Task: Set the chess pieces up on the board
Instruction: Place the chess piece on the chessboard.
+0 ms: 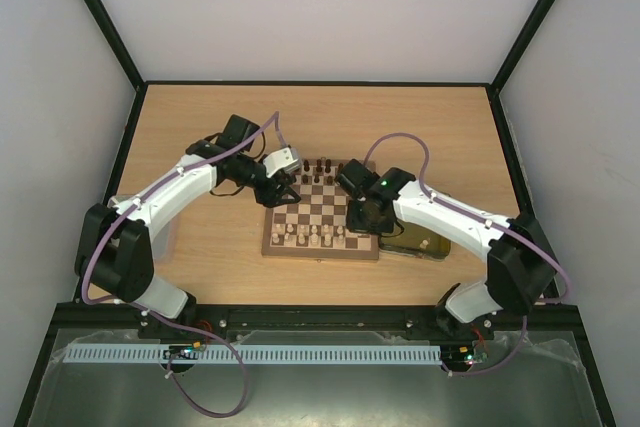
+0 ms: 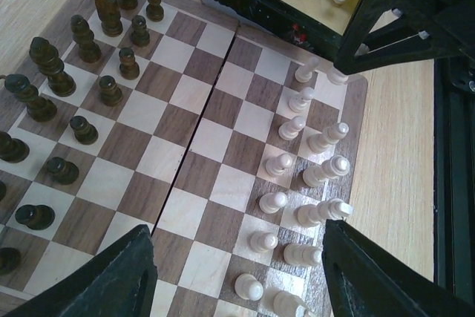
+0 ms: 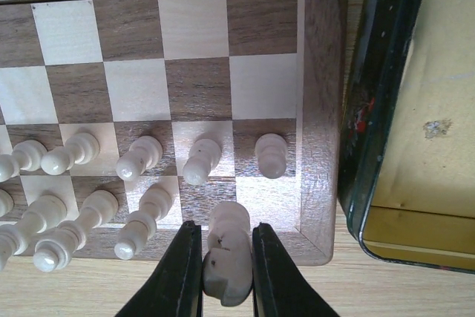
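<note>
Now pinches a cream chess piece [image 3: 228,276] in the right gripper [image 3: 226,239] at the near right corner of the board [image 3: 197,87]; holds the left gripper [image 2: 236,257] wide and empty above the far left. Risks toppling close cream pawns [image 3: 202,159] if lowered off-centre or released tilted

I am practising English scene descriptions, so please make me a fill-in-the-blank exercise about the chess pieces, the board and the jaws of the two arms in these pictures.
1. The right arm's jaws are shut on a ____ chess piece at the board's near right corner.
2. The left arm's jaws stand ____ above the board, holding nothing.
3. The dark pieces stand along the board's ____ edge, away from the arm bases.
Missing words: pale; open; far.
</note>
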Tool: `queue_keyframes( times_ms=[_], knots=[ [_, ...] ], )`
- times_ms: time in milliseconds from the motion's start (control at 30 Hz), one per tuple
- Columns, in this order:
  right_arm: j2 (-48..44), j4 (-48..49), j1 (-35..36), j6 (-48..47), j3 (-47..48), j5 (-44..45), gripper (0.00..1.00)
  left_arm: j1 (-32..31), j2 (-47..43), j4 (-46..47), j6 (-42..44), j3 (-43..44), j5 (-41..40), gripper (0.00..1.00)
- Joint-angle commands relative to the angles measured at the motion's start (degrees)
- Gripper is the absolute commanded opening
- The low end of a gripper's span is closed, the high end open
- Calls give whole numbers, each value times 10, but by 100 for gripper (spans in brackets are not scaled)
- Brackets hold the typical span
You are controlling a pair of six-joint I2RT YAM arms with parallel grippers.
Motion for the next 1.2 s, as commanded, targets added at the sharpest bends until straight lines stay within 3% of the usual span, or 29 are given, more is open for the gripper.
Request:
queue_keyframes(
  times_ms=[0, 1167],
  knots=[
    [14, 5, 8, 6, 11, 2, 7, 4, -14, 7, 3, -9, 19, 63],
    [66, 42, 31, 2, -18, -14, 9, 8, -18, 10, 2, -10, 24, 64]
  ],
)
